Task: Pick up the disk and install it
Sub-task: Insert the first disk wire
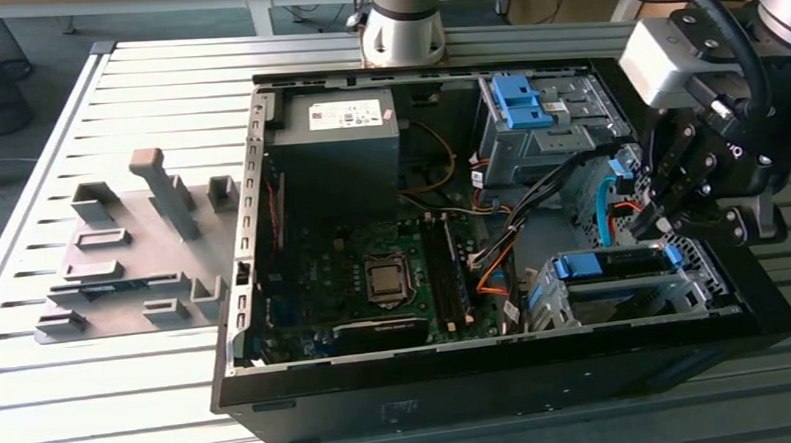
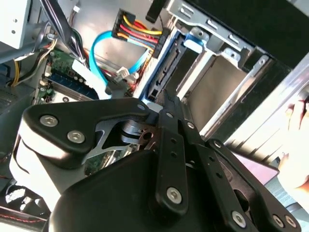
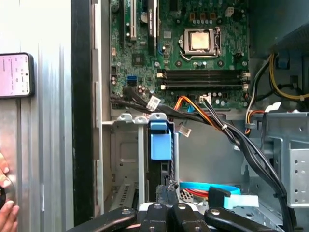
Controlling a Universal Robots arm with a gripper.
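Note:
The disk [image 3: 155, 169] stands on edge in a slot of the grey metal drive bay [image 3: 123, 159], with its bright blue caddy tab [image 3: 160, 140] at the far end. In the exterior view the same blue caddy [image 1: 612, 264] lies along the top of the bay [image 1: 626, 301] at the case's right front corner. My gripper [image 3: 166, 189] has its black fingers pressed together, the tips at the disk's near end. In the second wrist view the fingertips [image 2: 167, 99] sit beside the caddy's blue edge [image 2: 161, 63]. I see nothing between the fingers.
The open computer case [image 1: 509, 372] lies on a slatted metal table [image 1: 122, 73]. Orange, black and blue cables [image 3: 217, 121] run close to the bay. A second bay with a blue bracket [image 1: 517, 101] stands at the back. A hand [image 3: 5, 193] and a phone [image 3: 14, 75] lie outside the case wall.

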